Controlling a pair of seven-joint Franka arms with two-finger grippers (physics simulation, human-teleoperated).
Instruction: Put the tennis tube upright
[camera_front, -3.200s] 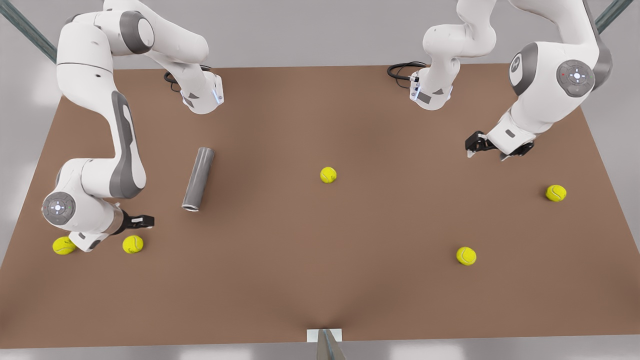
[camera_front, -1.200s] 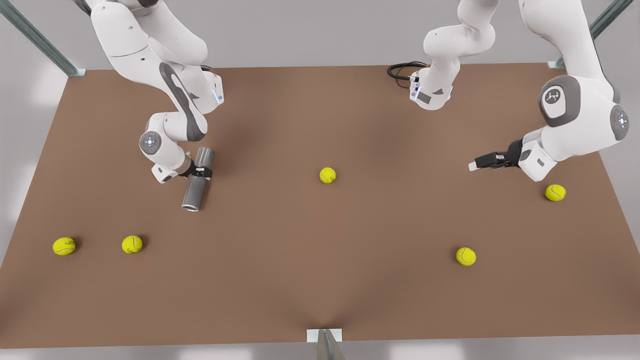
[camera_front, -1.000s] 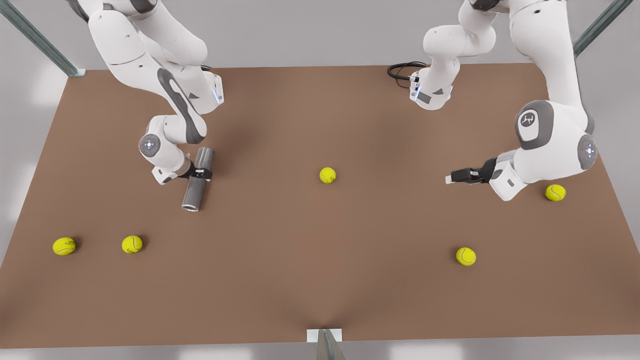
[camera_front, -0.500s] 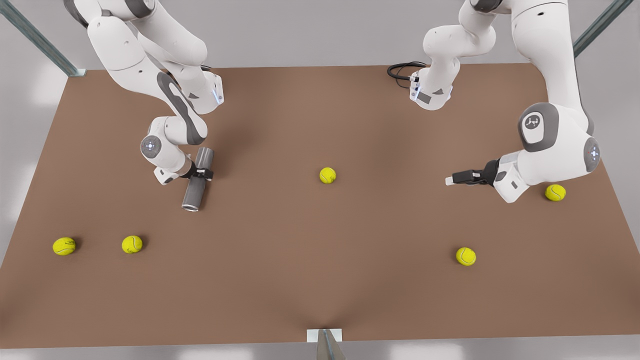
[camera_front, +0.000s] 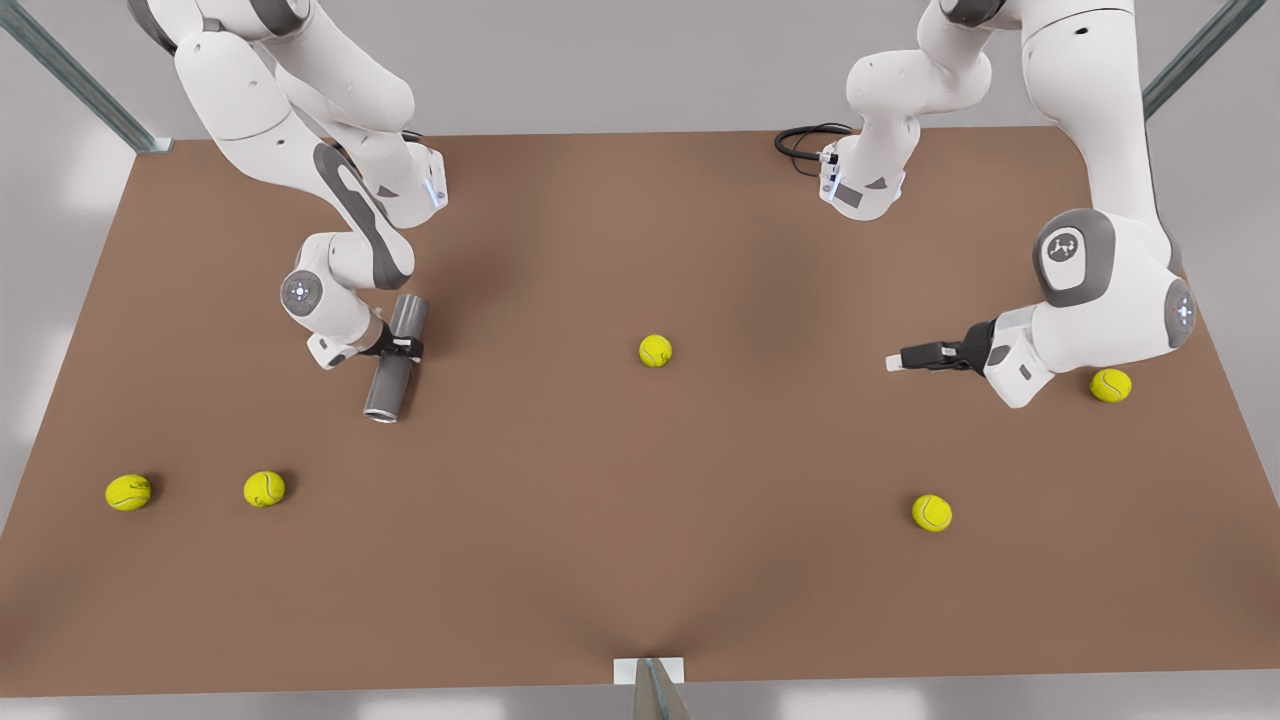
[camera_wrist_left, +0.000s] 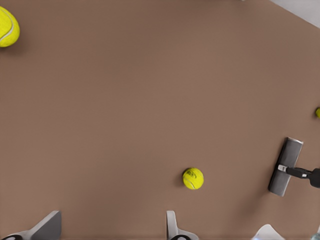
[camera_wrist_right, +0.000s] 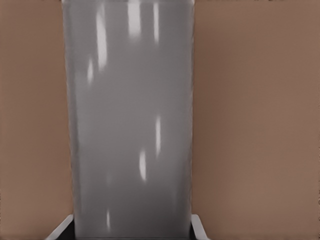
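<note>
While being read from the front, tennis tube: is being seen lying flat on the brown table, toward the front view's left, silvery rim at the near end.
Right gripper: is being held across the tube's upper half, one finger on each side of the barrel.
Left gripper: is being held over bare table at the front view's right, well apart from the tube, pointing toward the centre.
Tennis balls: one is being seen at mid-table, two near the left edge, one just beside the left arm, one nearer the camera.
Left wrist view, fingers: are being held wide apart with nothing between them; a ball is lying beyond them, and the tube is being gripped farther off.
Right wrist view, tube: is being shown close up, dark grey and glossy, lying on the table.
Right wrist view, fingertips: are being pressed flush against both sides of the tube, so the grip is being judged closed on it.
</note>
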